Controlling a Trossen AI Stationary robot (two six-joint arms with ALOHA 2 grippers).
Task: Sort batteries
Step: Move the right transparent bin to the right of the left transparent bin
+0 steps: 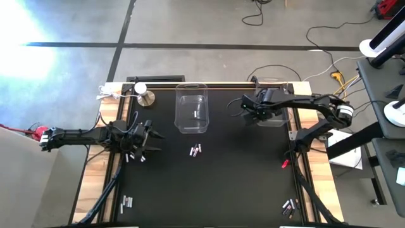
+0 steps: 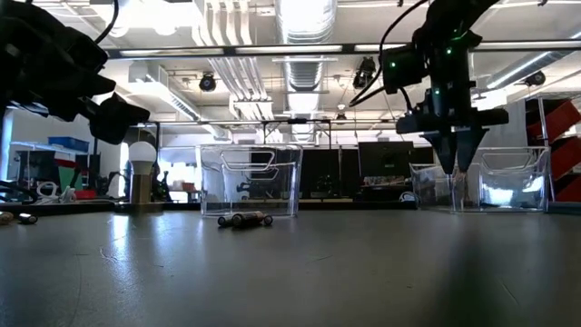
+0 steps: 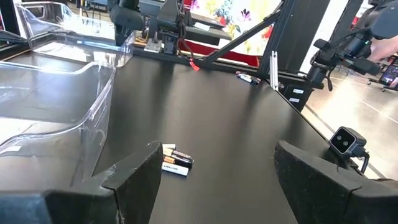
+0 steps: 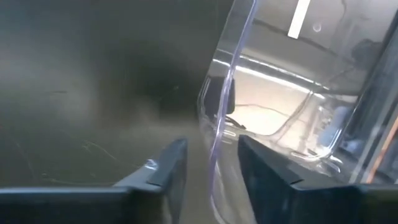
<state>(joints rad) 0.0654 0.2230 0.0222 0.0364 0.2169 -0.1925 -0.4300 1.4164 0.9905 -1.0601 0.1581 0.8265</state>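
Note:
Small batteries lie scattered on the black table: a cluster at the centre, a few under the left arm, and more near the front corners. My left gripper is open wide above the table's left side, with the centre cluster ahead of it. My right gripper points down at the right clear bin. It is narrowly open, with one finger on each side of the bin's left wall. I cannot tell whether they touch it.
A second clear bin stands at the far centre. A round silver knob-like object sits at the far left. A small red item lies by the right rail. Wide bare table lies toward the near edge.

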